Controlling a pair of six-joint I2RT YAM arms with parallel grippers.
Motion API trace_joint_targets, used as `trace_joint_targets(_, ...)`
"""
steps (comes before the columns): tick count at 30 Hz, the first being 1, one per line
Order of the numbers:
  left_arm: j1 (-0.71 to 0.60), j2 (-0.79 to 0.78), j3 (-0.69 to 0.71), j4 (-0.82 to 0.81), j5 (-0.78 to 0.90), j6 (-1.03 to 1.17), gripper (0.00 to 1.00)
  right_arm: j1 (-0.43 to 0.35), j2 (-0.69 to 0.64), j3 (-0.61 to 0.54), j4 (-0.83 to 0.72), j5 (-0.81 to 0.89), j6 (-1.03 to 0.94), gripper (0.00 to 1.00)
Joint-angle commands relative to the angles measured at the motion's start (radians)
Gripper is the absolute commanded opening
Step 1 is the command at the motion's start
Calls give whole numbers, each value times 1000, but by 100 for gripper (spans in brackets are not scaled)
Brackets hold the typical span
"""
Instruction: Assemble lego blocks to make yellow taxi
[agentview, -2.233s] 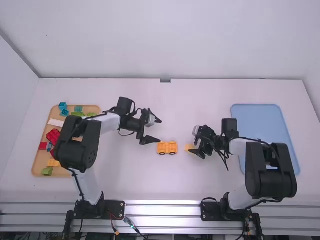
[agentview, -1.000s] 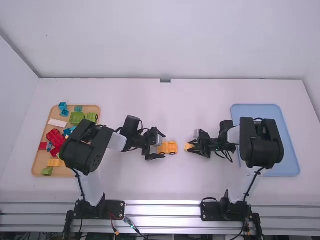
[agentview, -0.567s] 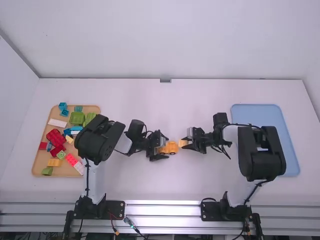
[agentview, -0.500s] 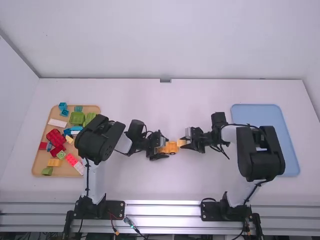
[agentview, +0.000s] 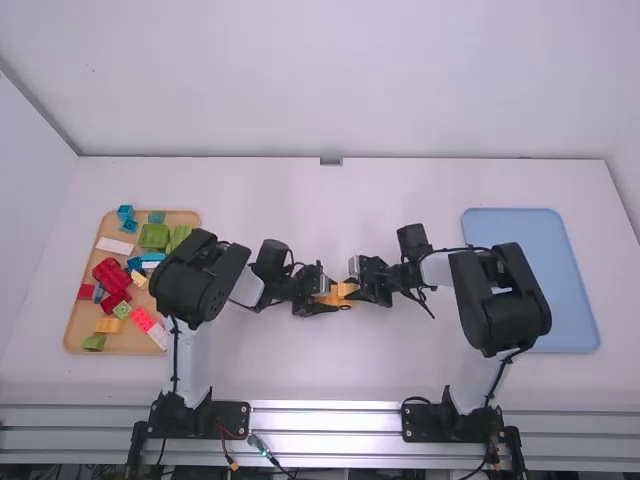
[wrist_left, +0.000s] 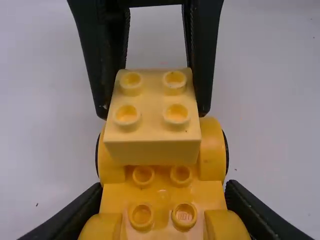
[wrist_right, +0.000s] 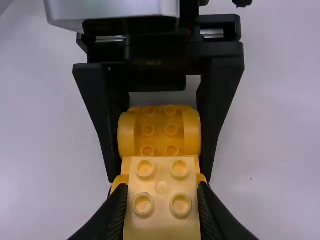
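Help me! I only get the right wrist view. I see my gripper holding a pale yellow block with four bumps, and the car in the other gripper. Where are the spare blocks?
Observer: They're in a tan tray far over on the left, with a red block among them.

Operator: Cool! Is there anything over on the right?

Observer: Yes, in the high view there's a blue tray.

Operator: What about my block's side that faces the left gripper? I can't see it!

Observer: The left wrist view shows that side of the pale yellow block, facing the left gripper: it's smooth.
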Motion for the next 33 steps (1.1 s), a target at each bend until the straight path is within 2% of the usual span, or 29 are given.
trace_joint_targets(1, -1, 24, -6, -8, -11, 4, 54, 0, 11, 3, -5, -2, 7, 13)
trace_joint_targets(13, -1, 24, -5, -12, -9, 4, 54, 7, 29, 2, 6, -6, 12, 11)
trace_joint_targets(18, -1, 24, 3, -13, -8, -15, 54, 34, 29, 2, 7, 36, 11, 6)
trace_joint_targets(28, -1, 24, 1, -11, -9, -14, 53, 19, 29, 1, 29, 49, 55, 5)
trace_joint_targets(29, -1, 24, 0, -11, -9, -14, 54, 20, 29, 1, 28, 48, 56, 17)
trace_joint_targets(30, -1, 24, 0, -11, -9, -14, 54, 22, 29, 1, 24, 45, 56, 38)
trace_joint_targets(33, -1, 24, 1, -13, -9, -14, 54, 33, 29, 3, 27, 12, 55, 58)
